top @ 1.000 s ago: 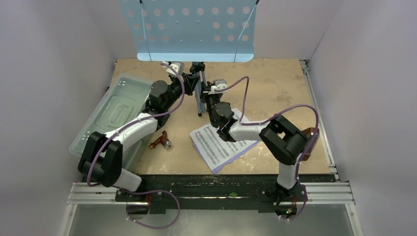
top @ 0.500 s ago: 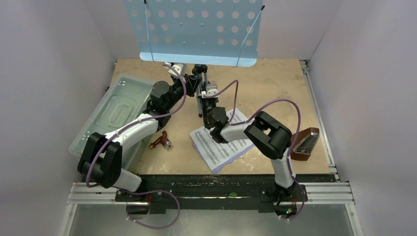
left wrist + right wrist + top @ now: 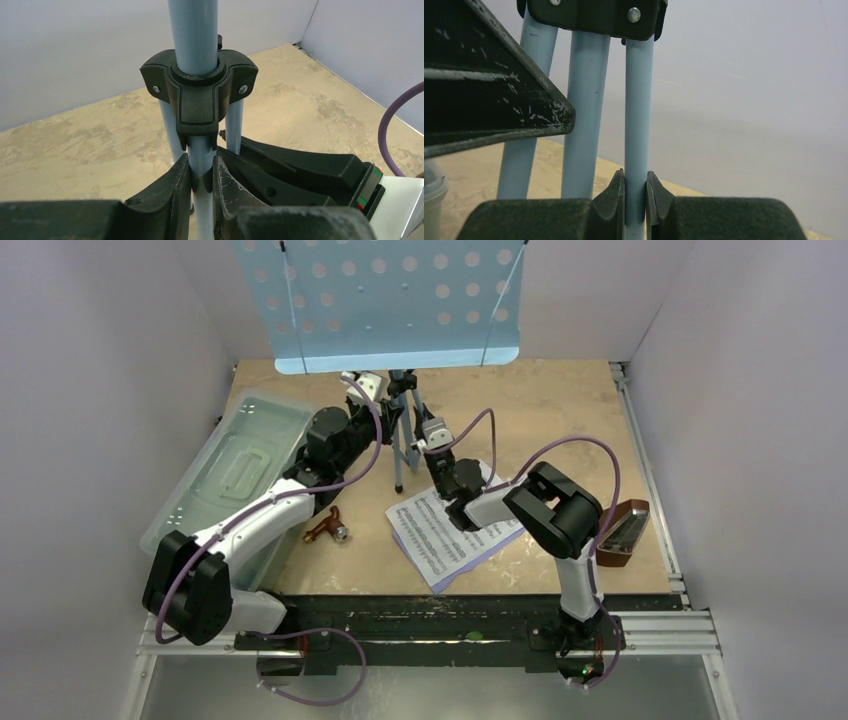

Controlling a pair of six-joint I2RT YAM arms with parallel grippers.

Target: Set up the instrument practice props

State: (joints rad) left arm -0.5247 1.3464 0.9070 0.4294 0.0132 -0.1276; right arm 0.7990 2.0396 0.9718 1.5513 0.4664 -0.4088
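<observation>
The light-blue music stand (image 3: 385,300) stands at the back middle, its perforated desk facing the camera and its tripod legs (image 3: 400,440) below. My left gripper (image 3: 385,420) is shut on one stand leg (image 3: 202,165) just under the black hub (image 3: 199,97). My right gripper (image 3: 425,430) is shut on another stand leg (image 3: 638,125). The white and lilac sheet-music pages (image 3: 440,540) lie flat on the table under the right arm. The brown pyramid metronome (image 3: 618,533) lies at the right edge.
A large clear plastic lidded box (image 3: 235,470) sits at the left under the left arm. A small brown and metal piece (image 3: 328,528) lies between the box and the pages. Grey walls close in the sides and back.
The stand has shifted a little left and its legs have spread. The right arm has drawn in toward the stand, uncovering the metronome. Both grippers stay on the legs.
</observation>
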